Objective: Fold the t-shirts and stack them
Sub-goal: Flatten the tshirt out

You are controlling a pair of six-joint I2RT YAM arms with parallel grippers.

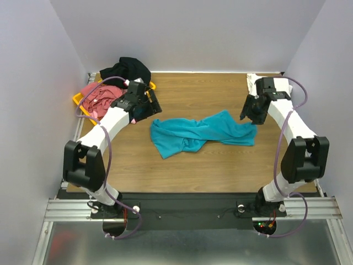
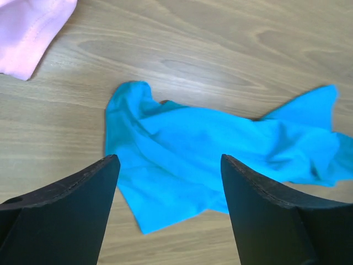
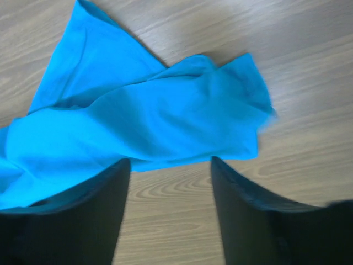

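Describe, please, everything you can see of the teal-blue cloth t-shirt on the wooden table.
The teal-blue cloth t-shirt looks soft and plain, with no print showing. It lies unfolded and crumpled, twisted into a long bunch that stretches across the middle of the wooden table, resting directly on the wood. The open left end effector and the open right end effector are each poised at one of its ends; neither grips it.

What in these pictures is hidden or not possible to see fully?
- Top view: white shirt partly behind the right arm.
- Top view: red shirt and yellow tray partly under the left arm.
- Left wrist view: pink shirt cut off at the corner.
- Right wrist view: teal shirt blurred, partly behind the fingers.
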